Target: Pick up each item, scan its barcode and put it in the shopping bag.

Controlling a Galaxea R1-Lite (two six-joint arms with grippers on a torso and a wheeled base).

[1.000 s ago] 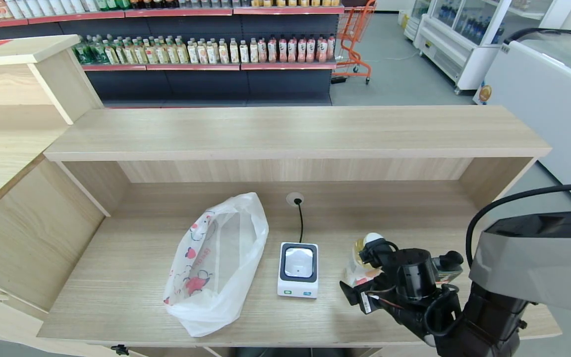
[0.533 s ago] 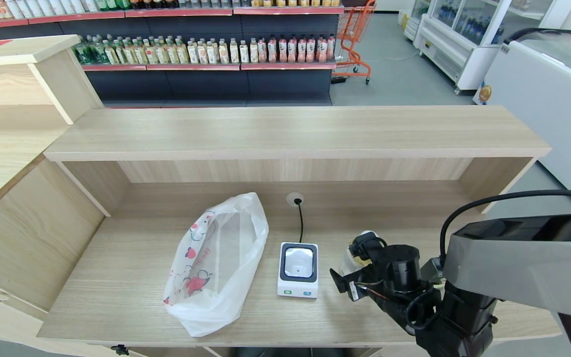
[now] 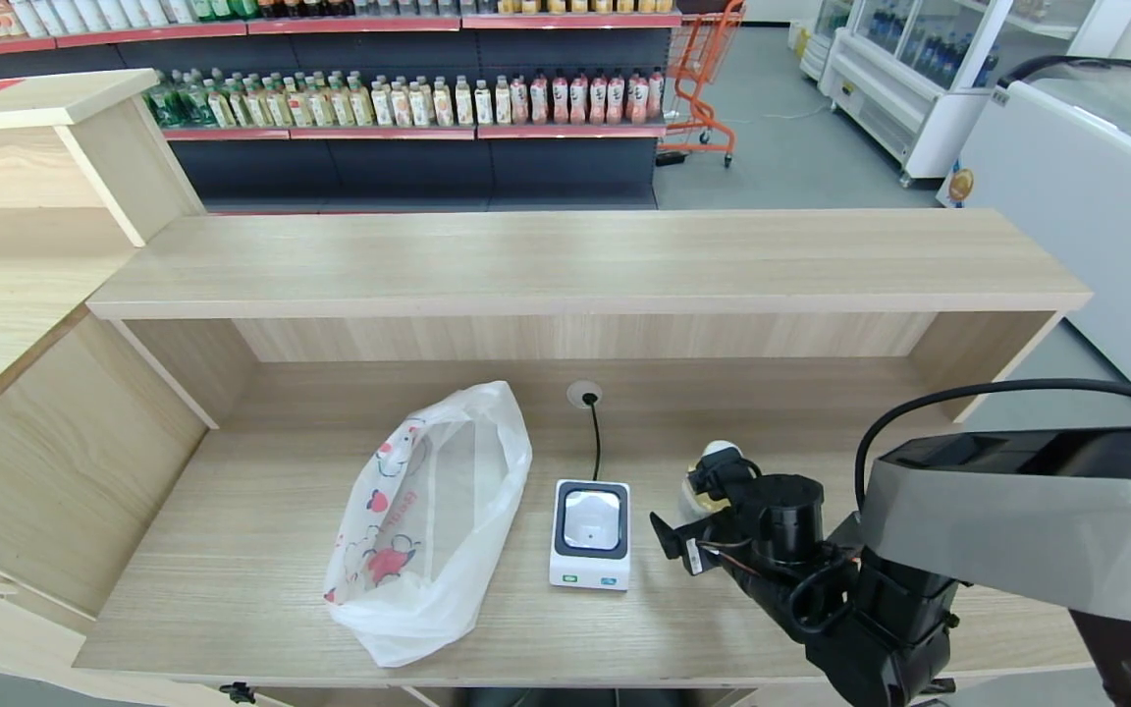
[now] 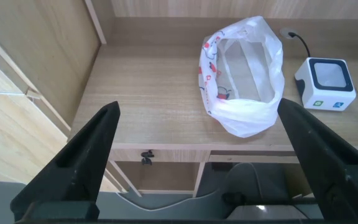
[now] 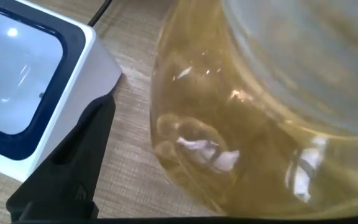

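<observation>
A clear bottle (image 3: 693, 499) of yellowish drink with a white cap is standing on the counter, just right of the scanner, and my right gripper (image 3: 715, 511) is open around it. In the right wrist view the bottle (image 5: 260, 112) sits close up beside one dark finger (image 5: 67, 180), with the scanner (image 5: 23, 106) to its left. The white scanner (image 3: 591, 531) has a dark window facing up. A white plastic shopping bag (image 3: 433, 516) lies open to its left. My left gripper (image 4: 201, 168) hangs open off the counter's front edge, facing the bag (image 4: 241, 81) and the scanner (image 4: 326, 82).
The wooden counter (image 3: 232, 570) has a raised shelf (image 3: 585, 260) at the back and side walls. A black cable (image 3: 595, 432) runs from the scanner to a hole in the counter. Bare wood lies left of the bag and in front of the scanner.
My right arm has moved to the left, toward the scanner, and a little farther back. The bag and the scanner have stayed put.
</observation>
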